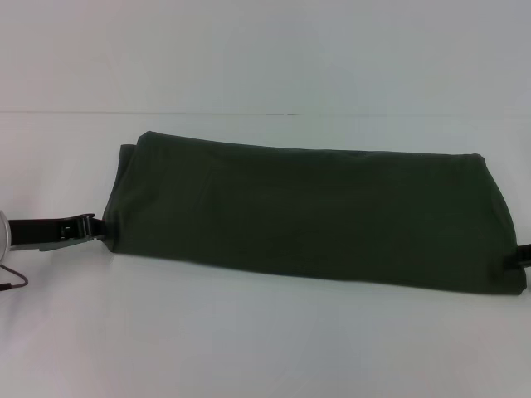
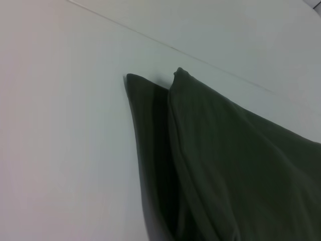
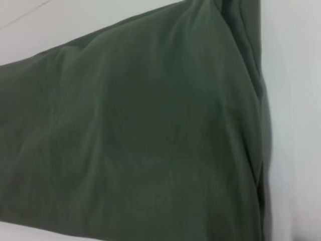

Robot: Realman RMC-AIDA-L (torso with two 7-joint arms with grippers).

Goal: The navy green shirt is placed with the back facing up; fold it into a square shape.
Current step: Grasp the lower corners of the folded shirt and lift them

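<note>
We see the navy green shirt (image 1: 307,211), a large dark olive-green soft cloth garment, lying folded into a long horizontal band across the middle of the white counter (image 1: 265,340). Only plain cloth faces up. The band's far edge is a smooth fold, and its near edge slopes slightly toward the counter's near right corner. In the left wrist view the shirt (image 2: 235,165) shows two stacked layers at its left end, the upper layer set a little inward from the lower one, both lying flat on the counter (image 2: 60,125). In the right wrist view the shirt (image 3: 135,135) fills nearly the whole picture, with soft wrinkles and a layered edge beside a strip of the counter (image 3: 296,115).

The left claw (image 1: 93,228), black with metal fingers, sits low on the counter at the near corner of the shirt's left end, its tips touching or clenched on the cloth's edge; we cannot tell which. The right claw (image 1: 525,254) shows only as a dark sliver at the shirt's right end near the counter's right edge, and we cannot tell its state.
</note>
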